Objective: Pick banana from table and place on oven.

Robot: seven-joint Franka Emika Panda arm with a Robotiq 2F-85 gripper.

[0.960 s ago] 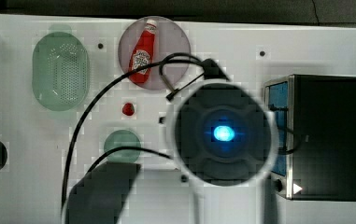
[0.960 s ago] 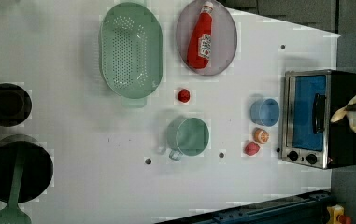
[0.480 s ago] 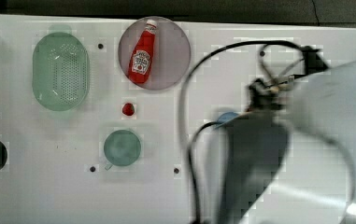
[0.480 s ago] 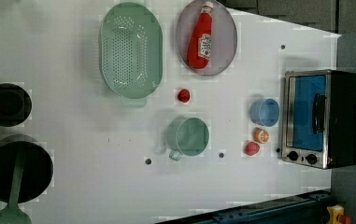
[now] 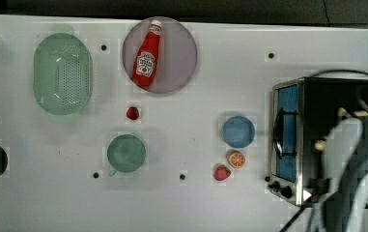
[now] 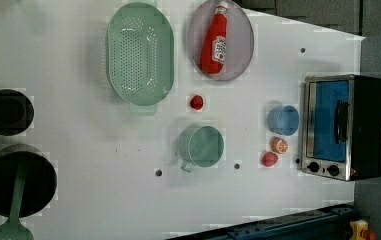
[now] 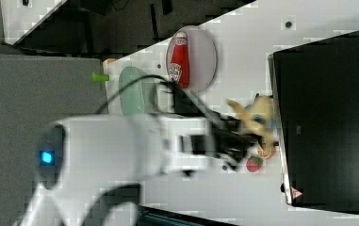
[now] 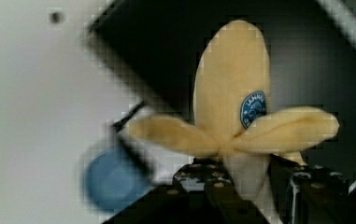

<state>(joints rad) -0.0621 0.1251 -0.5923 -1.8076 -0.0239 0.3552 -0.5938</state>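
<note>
since the earlier top view, the arm has swung from over the middle of the surface (image 5: 196, 203) to the top view's right, above the oven (image 5: 336, 96); the gripper (image 8: 248, 186) pinches the banana (image 8: 234, 112) by its lower end, its jaws part closed on the fruit; the banana, a peeled-looking toy with flaps splayed out, hangs in the air over the oven's black top, clear of the surface; in the right view the banana (image 7: 255, 115) shows just beside the oven's near edge; this looks like the carry step, close to its end; the next move calls for lowering the fruit onto the flat black top, well inside the edges, then spreading the jaws so it rests without rolling off; a round blue sticker sits on the banana, its lettering too blurred to read; the ketchup bottle (image 5: 146, 55) on the plate (image 5: 181, 53) bears a white label, also unreadable.
</note>
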